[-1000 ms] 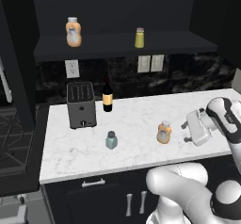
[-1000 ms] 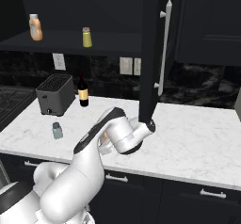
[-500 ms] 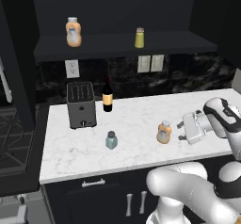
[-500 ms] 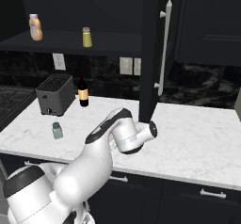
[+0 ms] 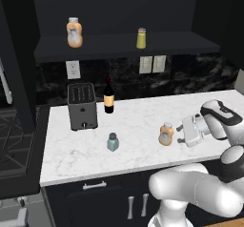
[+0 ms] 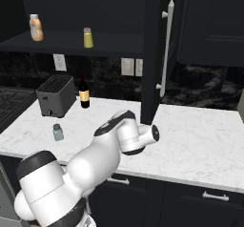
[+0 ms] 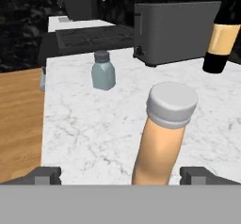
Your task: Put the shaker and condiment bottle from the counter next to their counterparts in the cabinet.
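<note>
The orange condiment bottle (image 5: 166, 134) stands upright on the white counter (image 5: 143, 111), right of the pale blue-grey shaker (image 5: 113, 141). My gripper (image 5: 180, 134) is open, level with the bottle and just right of it. In the hand view the condiment bottle (image 7: 162, 138) rises between my two fingertips (image 7: 44, 175), nearer the right one, and nothing is gripped. The shaker (image 7: 103, 70) stands farther off. On the dark cabinet shelf (image 5: 119, 47) stand the counterparts, an orange bottle (image 5: 74, 32) and a yellow-green shaker (image 5: 141, 38).
A dark toaster (image 5: 82, 105) and a wine bottle (image 5: 109, 96) stand at the back left of the counter. The cabinet's door (image 6: 152, 54) hangs open above the counter, right of the shelf. A stove (image 5: 14, 140) borders the counter on the left.
The hand has moved a little left and down toward the condiment bottle, jaws staying wide. Bottle and shaker have not moved.
</note>
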Controlling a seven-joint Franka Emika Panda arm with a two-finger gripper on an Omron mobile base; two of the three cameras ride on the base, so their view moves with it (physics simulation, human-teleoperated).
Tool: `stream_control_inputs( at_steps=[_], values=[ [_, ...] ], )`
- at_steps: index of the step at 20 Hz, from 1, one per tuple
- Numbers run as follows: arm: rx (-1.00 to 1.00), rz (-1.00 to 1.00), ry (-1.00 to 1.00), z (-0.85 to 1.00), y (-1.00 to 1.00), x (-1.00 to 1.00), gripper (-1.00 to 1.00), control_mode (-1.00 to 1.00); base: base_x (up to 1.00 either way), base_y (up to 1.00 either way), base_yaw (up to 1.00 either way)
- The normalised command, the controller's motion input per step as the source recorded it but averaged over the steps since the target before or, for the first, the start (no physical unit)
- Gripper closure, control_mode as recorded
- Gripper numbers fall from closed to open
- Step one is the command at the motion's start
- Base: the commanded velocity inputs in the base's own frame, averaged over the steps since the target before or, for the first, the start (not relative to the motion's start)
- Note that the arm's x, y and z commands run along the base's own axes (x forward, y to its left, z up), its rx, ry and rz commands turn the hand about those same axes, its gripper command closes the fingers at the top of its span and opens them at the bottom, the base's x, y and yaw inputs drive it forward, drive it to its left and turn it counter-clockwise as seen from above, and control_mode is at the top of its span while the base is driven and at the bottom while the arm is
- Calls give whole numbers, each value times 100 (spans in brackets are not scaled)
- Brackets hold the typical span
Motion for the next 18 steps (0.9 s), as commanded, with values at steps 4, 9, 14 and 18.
stream_control_inputs(
  at_steps=[4, 9, 14, 18],
  values=[
    [1, 0, 1, -2, 0, 12, -100, -100, 0, 0, 0],
    [1, 0, 0, 0, 0, 6, -100, -100, 0, 0, 0],
    [0, 0, 0, 0, 0, 0, -100, -100, 0, 0, 0],
    [0, 0, 1, 0, 4, 0, -100, -100, 0, 0, 0]
  ],
)
